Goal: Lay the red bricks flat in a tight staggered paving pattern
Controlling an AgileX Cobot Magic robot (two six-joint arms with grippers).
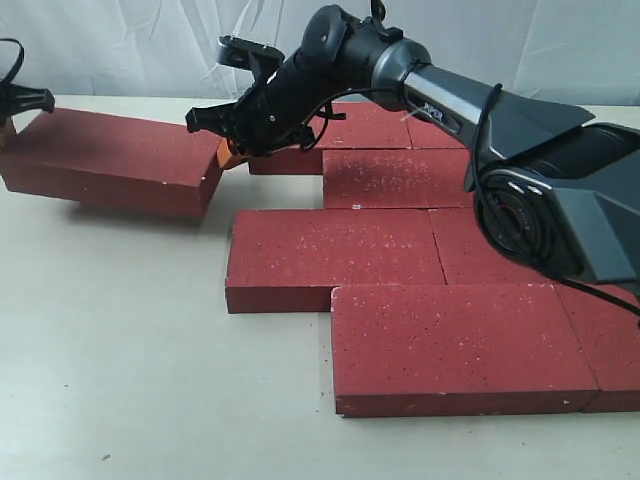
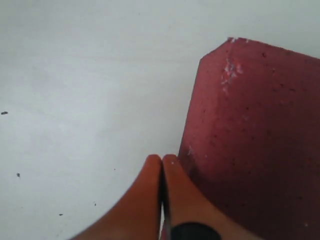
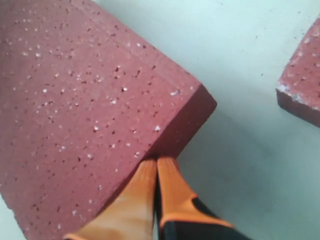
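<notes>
Several red bricks lie flat in a staggered group at the right, among them a front brick (image 1: 460, 340) and a middle brick (image 1: 335, 250). One loose red brick (image 1: 110, 160) is held up off the table at the left, between my two grippers. My right gripper (image 1: 228, 155) is shut with nothing in it, and its orange fingertips (image 3: 157, 161) touch that brick's (image 3: 75, 110) right end face. My left gripper (image 1: 8, 125) sits at the brick's far left end, also shut and empty. Its fingertips (image 2: 161, 159) press against the brick's corner (image 2: 255, 135).
The pale table (image 1: 120, 350) shows bare in front of the loose brick. A gap of table separates that brick from the back bricks (image 1: 370, 125). Another brick's corner (image 3: 302, 90) shows in the right wrist view. The right arm's body (image 1: 560, 190) hangs over the paved group.
</notes>
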